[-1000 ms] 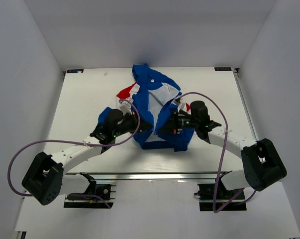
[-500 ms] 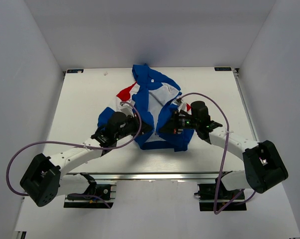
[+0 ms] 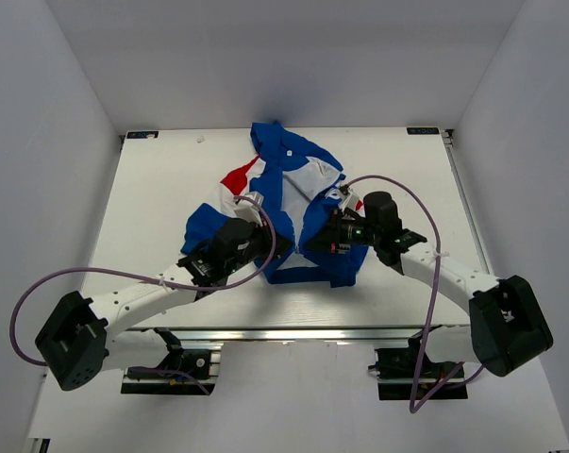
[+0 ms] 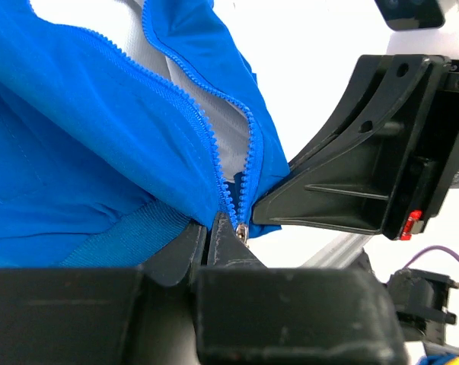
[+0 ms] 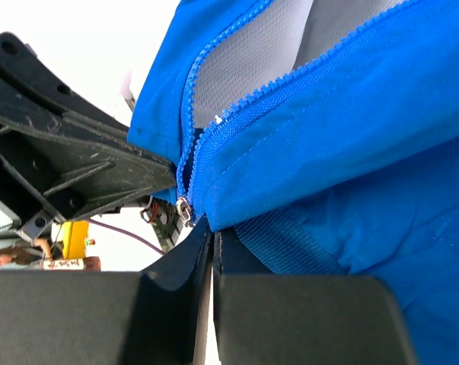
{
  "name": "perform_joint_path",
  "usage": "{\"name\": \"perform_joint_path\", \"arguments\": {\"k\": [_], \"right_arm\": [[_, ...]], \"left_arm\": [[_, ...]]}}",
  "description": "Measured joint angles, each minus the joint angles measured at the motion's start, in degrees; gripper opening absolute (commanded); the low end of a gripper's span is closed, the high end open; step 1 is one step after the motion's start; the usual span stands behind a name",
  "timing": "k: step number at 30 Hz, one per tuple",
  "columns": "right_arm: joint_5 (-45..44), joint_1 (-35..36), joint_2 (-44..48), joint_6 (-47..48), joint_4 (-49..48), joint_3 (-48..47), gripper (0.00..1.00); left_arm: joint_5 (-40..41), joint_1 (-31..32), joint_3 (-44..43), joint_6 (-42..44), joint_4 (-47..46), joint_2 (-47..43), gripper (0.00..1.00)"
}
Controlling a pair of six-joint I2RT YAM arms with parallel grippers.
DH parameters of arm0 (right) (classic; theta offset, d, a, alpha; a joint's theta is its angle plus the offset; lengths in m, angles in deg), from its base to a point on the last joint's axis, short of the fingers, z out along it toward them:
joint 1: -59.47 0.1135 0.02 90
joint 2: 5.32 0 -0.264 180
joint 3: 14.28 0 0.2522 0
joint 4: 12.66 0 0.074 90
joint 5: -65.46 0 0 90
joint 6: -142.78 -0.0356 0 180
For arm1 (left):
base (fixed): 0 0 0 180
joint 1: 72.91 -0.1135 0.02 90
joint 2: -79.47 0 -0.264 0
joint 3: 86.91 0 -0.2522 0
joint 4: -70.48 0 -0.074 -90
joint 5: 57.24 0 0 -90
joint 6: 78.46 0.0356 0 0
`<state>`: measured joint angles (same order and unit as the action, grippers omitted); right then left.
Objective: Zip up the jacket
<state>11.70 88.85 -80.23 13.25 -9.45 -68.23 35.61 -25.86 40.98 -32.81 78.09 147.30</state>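
**Top external: both grippers pinched at the foot of an unzipped jacket**

Top external shows the jacket (image 3: pixel 276 208) rumpled at the middle of the white table (image 3: pixel 152 208). Its collar points toward the far edge. Its front lies open in a V over the white lining (image 3: pixel 308 179), and red patches show at either side. No lettering on the cloth can be read from above. A small white speck near the collar is too small to make out. Two dark corner labels (image 3: pixel 142 134) sit at the table's far edge, their print too small to read.

The left gripper (image 3: pixel 270 247) and right gripper (image 3: pixel 312 243) meet at the jacket's near hem, one on each front panel and close together.

From the left wrist, the left fingers are clenched on the blue fabric at the base of the zip. The metal zipper slider (image 4: pixel 240 226) sits just beside the fingertips, with the zipper teeth (image 4: pixel 206 129) splitting apart above it. The right gripper's black finger touches the same corner of cloth, and it carries a red tab (image 4: pixel 413 224) with no legible marking.

From the right wrist, the right fingers are pressed tight together on the ribbed hem band (image 5: pixel 290 243), with the slider just left of their tips.
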Motion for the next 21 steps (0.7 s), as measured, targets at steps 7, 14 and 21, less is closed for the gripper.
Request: {"name": "perform_joint_path", "arguments": {"k": [7,14,21], "right_arm": [[-2.5,0.3,1.6,-0.4,0.7,0.0,0.00],[-4.0,0.7,1.8,0.1,3.2,-1.1,0.00],[-5.3,0.9,1.7,0.7,8.3,-4.4,0.00]], "left_arm": [[4.2,2.2,-1.2,1.3,1.0,0.0,0.00],[4.4,2.8,-1.2,3.0,1.3,0.0,0.00],[4.6,3.3,-1.2,4.4,1.9,-0.8,0.00]]}}
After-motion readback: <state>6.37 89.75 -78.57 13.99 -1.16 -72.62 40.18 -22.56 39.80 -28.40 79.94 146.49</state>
